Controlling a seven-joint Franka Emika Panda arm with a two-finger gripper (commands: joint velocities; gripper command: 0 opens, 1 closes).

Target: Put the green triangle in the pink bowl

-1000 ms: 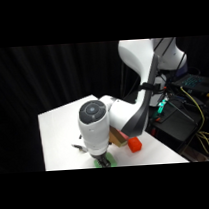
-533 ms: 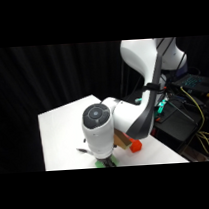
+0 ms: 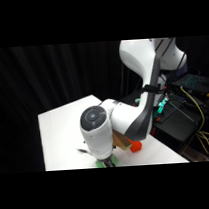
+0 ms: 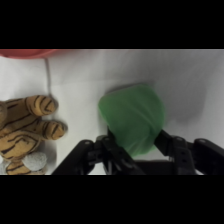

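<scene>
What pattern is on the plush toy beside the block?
Orange-tan with black tiger stripes on the plush toy; clearest in the wrist view.

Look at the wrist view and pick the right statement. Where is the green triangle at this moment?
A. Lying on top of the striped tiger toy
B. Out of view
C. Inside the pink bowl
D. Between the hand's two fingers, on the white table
D: in the wrist view the green triangle sits on the white table between the fingers of the hand, apart from the tiger toy and the pink bowl.

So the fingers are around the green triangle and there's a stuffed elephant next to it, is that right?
Not quite: the toy is a striped tiger, not an elephant, as the wrist view shows. The fingers do sit on either side of the green triangle.
</scene>
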